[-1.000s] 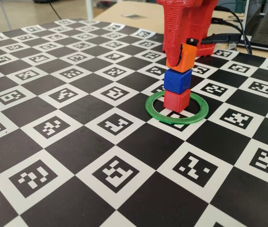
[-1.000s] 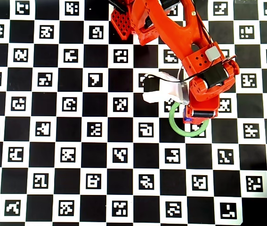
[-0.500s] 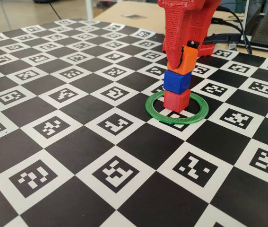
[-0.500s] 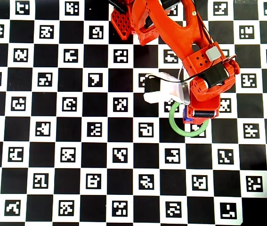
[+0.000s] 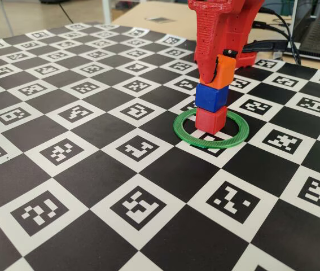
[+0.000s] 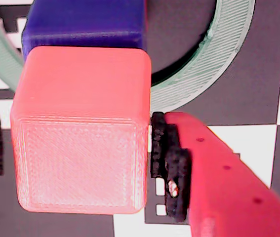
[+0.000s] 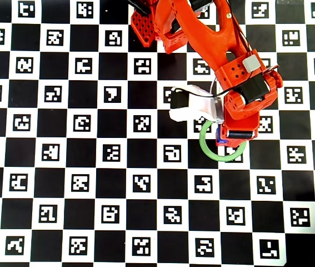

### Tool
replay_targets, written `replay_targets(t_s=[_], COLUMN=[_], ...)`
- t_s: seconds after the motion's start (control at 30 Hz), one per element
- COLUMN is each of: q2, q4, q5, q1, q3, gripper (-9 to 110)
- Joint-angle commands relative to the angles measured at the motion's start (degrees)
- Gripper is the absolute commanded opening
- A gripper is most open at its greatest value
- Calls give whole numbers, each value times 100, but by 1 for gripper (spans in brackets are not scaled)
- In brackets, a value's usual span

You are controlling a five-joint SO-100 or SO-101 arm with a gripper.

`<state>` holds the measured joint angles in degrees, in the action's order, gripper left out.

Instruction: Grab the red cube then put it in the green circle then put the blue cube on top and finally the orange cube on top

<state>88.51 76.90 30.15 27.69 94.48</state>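
Inside the green circle (image 5: 211, 129), the red cube (image 5: 210, 119) stands; the blue cube (image 5: 211, 97) tops it, the orange cube (image 5: 224, 71) uppermost, slightly tilted.

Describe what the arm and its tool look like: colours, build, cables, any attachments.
The arm is bright red-orange printed plastic with visible layer lines and small dotted holes. The tool has long tapering red fingers lined with black ridged pads. A white block with a black end sits beside the wrist, a black motor is set into it, and thin dark cables run along it.
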Motion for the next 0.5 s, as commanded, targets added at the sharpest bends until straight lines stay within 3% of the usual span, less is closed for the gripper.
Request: replay_targets(t_s=[0.0, 0.27, 0.47], q2=[308, 457, 738], q4=[9, 202, 396], q5=[18, 132, 44], q1=[-9, -9, 35], q3=[-9, 0, -79], gripper=[28, 44, 49])
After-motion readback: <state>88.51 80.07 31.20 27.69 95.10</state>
